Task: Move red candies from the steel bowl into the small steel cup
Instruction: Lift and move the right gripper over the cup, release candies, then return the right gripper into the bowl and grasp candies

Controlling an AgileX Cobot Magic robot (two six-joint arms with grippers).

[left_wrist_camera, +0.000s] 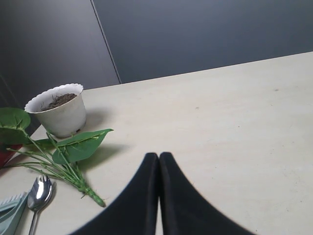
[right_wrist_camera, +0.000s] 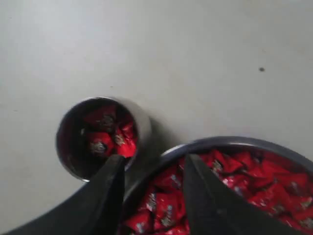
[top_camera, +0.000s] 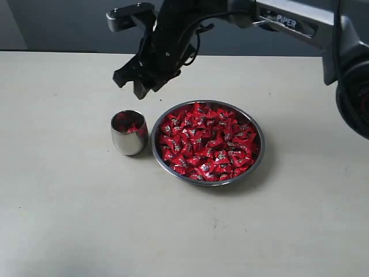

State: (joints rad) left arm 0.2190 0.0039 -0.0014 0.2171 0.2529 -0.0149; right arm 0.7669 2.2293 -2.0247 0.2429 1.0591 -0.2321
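While the red candies (top_camera: 207,141) are heaped in the steel bowl (top_camera: 260,144) on the pale table (top_camera: 69,219), filling it almost to the rim, a few more are seen lying inside the small steel cup (top_camera: 128,144). The cup is stood upright just beside the bowl, on the bowl's left in the exterior view, and the two are nearly touching. The right gripper (top_camera: 130,86) is held in the air above the cup-side edge of the bowl, clear of the candies. Its jaws are parted partway and nothing is gripped between them. From the right wrist, the cup's mouth and the bowl's rim are both seen below the spread fingers (right_wrist_camera: 110,196). The left gripper (left_wrist_camera: 159,159) is closed, finger pressed against finger, with nothing pinched, and is held over bare table. Where it is placed relative to the bowl cannot be told. A white plant pot (left_wrist_camera: 61,115), a leafy green sprig (left_wrist_camera: 78,144) and a spoon (left_wrist_camera: 39,191) are seen beyond it.
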